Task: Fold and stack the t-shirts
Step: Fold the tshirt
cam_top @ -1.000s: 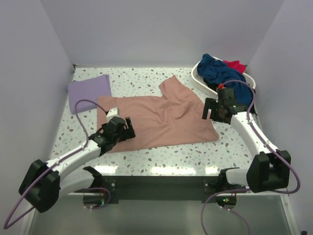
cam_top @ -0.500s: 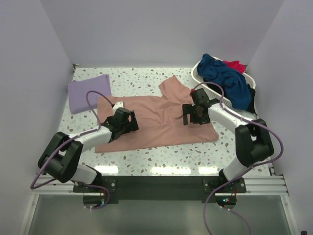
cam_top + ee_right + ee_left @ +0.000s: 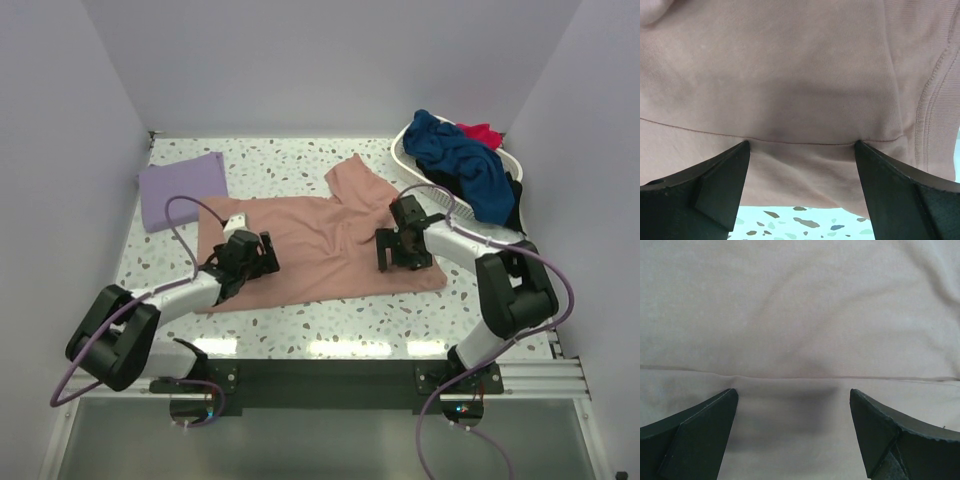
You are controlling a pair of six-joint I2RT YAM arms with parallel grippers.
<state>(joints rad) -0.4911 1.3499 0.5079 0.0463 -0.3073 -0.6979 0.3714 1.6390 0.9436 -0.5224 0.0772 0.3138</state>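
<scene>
Dusty-pink t-shirt (image 3: 330, 250) is laid spread out mid-table (image 3: 300, 160), with the left gripper (image 3: 792, 395) set over its left part and the right gripper (image 3: 801, 146) over its near right hem, both splayed wide with nothing clasped; lavender t-shirt (image 3: 182, 188) is seen folded at the far left.

The left arm (image 3: 165, 298) and right arm (image 3: 462, 240) share one build: white shells between chunky black joint housings. A lavender cable (image 3: 186, 198) runs along the left arm and another (image 3: 570, 292) along the right. The left wrist head carries a small white block (image 3: 234, 221). The left fingers (image 3: 690, 435) are dark, matte wedges (faceted, blunt-tipped), and the right fingers (image 3: 707, 190) look the same. Both bases stand on a black rail (image 3: 320, 382).
</scene>
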